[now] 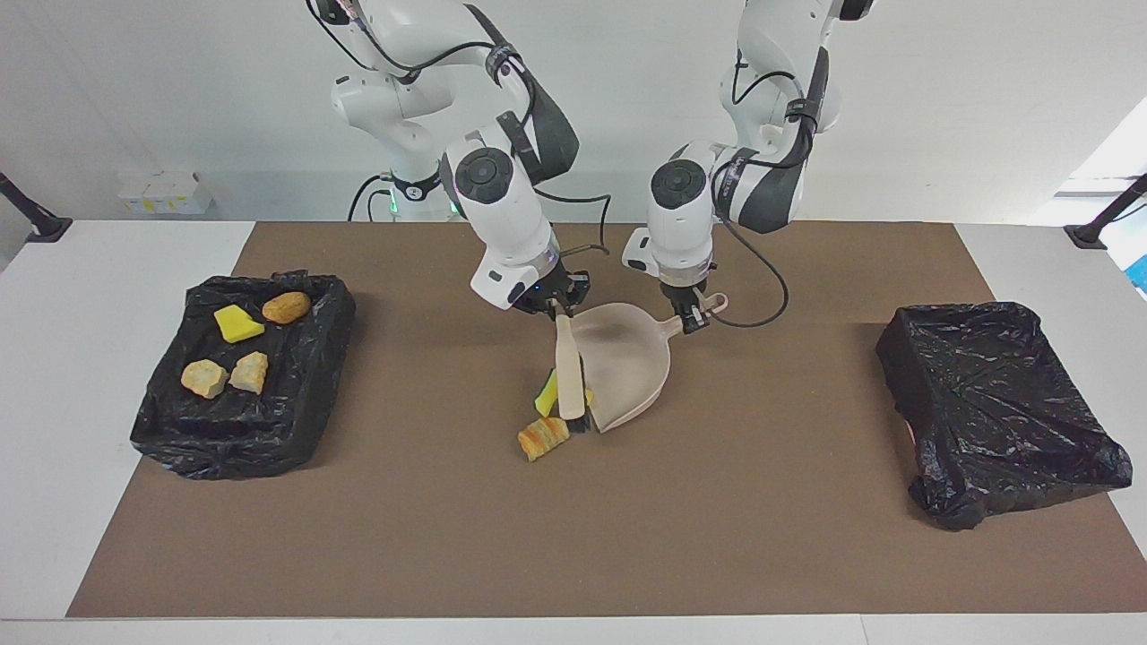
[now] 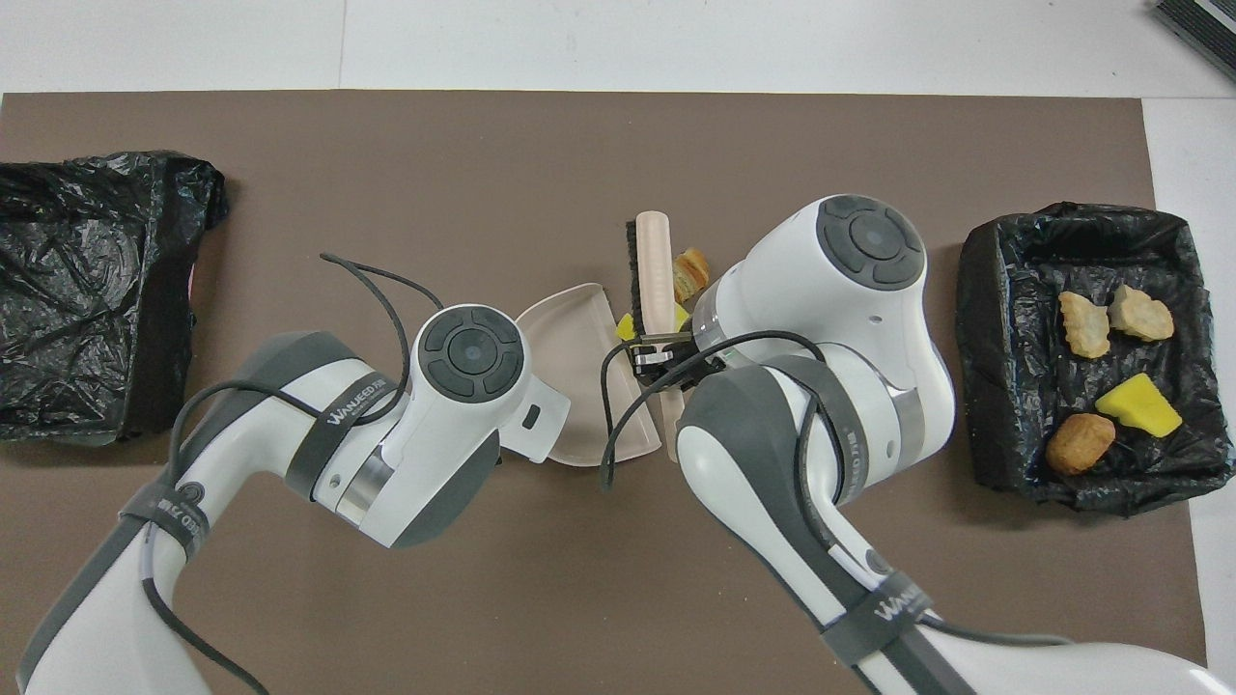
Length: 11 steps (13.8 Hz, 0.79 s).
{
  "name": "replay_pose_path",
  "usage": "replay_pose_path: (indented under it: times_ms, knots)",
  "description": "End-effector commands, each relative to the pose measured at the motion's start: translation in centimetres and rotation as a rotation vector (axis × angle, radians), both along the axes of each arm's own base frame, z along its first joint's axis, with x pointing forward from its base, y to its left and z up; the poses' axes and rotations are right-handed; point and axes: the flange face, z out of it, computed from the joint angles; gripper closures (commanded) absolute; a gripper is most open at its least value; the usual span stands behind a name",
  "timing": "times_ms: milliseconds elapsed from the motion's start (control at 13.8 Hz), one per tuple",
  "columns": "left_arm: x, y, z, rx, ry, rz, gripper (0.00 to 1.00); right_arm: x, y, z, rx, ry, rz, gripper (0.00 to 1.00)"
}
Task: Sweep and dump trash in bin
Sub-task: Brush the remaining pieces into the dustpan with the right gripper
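Right claw [image 1: 557, 309] is clamped on the handle end of the beige brush [image 1: 568, 376], over the middle of the brown mat [image 1: 573, 537] on the bench. The brush head is down at the mouth of the beige dustpan [image 1: 632, 358].

Left claw [image 1: 692, 321] is clamped on the dustpan's handle; the pan rests on the mat with its open edge turned toward the brush.

Loose trash: a yellow-green sponge piece [image 1: 546, 393] touches the brush on the side toward the right arm's end, and a croissant-like pastry [image 1: 543, 438] lies just beside the brush head, outside the pan. A sliver of yellow [image 2: 626, 328] shows at the pan's edge.

The bag-lined bin [image 1: 170, 421] at the right arm's end holds a yellow sponge [image 1: 237, 323], a brown pastry [image 1: 286, 307] and two pale bread chunks [image 1: 224, 374]. A second black-bagged bin [image 1: 995, 403] sits at the left arm's end.
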Motion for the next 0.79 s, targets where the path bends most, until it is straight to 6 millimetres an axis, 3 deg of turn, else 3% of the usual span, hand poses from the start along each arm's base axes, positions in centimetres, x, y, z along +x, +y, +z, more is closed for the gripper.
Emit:
replay_pose_path:
  times_ms: [0, 144, 217, 361, 578, 722]
  knots:
    - [-0.8, 0.3, 0.3, -0.019, -0.019, 0.022, 1.0, 2.0, -2.1, 1.9, -0.021, -0.008, -0.016, 1.0]
    - [-0.8, 0.0, 0.3, -0.024, -0.029, 0.039, 1.0, 2.8, -3.8, 1.2, -0.144, -0.081, 0.024, 1.0]
    - [-0.8, 0.0, 0.3, -0.026, -0.032, 0.043, 1.0, 3.4, -5.7, 0.5, -0.196, -0.092, 0.042, 1.0]
    - [-0.9, -0.1, 0.3, -0.025, -0.032, 0.05, 1.0, 3.9, -7.1, -2.6, -0.275, -0.082, 0.143, 1.0]
    - [-0.8, 0.0, 0.3, -0.024, -0.033, 0.057, 1.0, 5.0, -7.3, -8.0, -0.378, -0.069, 0.241, 1.0]
    - [-0.8, 0.0, 0.3, -0.023, -0.036, 0.078, 1.0, 4.7, -5.6, -9.4, -0.37, -0.073, 0.276, 1.0]
